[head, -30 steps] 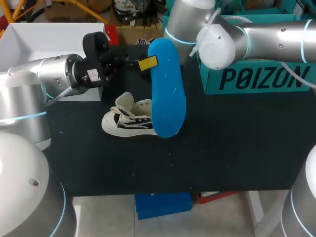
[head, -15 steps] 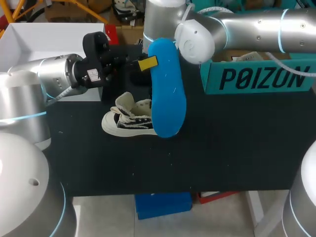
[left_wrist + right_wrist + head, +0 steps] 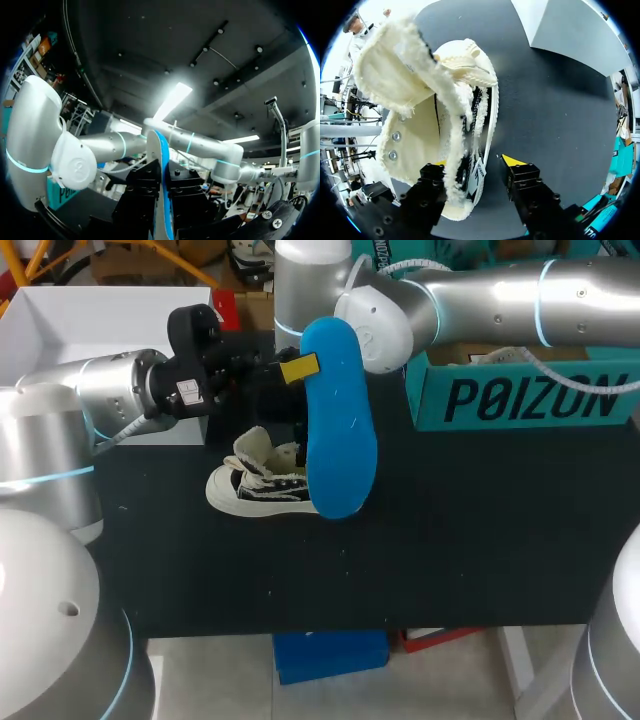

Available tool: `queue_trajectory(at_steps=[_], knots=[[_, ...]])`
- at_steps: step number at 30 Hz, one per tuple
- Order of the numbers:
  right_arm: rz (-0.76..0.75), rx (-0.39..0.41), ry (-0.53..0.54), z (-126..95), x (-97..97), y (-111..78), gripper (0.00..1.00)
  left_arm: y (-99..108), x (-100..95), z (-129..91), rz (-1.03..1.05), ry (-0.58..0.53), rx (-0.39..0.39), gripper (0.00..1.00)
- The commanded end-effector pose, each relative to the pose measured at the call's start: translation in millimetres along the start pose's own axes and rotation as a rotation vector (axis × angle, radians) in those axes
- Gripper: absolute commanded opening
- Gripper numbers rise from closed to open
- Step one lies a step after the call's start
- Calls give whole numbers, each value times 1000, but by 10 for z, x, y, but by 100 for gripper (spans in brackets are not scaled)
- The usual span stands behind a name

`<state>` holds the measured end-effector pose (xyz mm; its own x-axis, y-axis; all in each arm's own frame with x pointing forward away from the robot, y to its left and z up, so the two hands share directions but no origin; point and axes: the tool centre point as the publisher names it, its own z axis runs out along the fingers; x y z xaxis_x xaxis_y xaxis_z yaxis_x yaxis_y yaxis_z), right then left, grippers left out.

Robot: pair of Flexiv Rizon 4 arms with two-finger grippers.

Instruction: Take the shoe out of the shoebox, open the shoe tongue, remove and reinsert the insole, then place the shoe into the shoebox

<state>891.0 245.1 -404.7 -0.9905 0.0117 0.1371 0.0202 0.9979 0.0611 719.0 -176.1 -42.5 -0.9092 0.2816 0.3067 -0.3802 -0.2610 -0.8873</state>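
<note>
Pinching blue insole at frame centre with left gripper. Straddling cream shoe side with right gripper, spread apart.

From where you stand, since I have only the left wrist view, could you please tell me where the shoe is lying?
Observer: In the head view the shoe lies on the black table, one end hidden by the blue insole that your left hand holds.
Operator: Thank you; is the right hand near it?
Observer: Yes: the right wrist view shows the right hand open, its fingers astride the shoe's edge.
Operator: Is the shoe's mouth open?
Observer: Yes: a frayed cream flap is folded outward from it.
</note>
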Motion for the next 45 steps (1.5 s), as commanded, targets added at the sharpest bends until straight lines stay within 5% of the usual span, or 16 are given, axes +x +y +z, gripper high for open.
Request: queue_trajectory(at_steps=[1,5,8,45], knots=[[7,-27,3,87,2,-20,45,12,6,5,2,-3,0,0],[13,-53,9,135,24,-7,31,12,6,5,2,-3,0,0],[4,-86,22,176,31,12,0,12,6,5,2,-3,0,0],[15,-108,25,77,57,-100,0,12,6,5,2,-3,0,0]])
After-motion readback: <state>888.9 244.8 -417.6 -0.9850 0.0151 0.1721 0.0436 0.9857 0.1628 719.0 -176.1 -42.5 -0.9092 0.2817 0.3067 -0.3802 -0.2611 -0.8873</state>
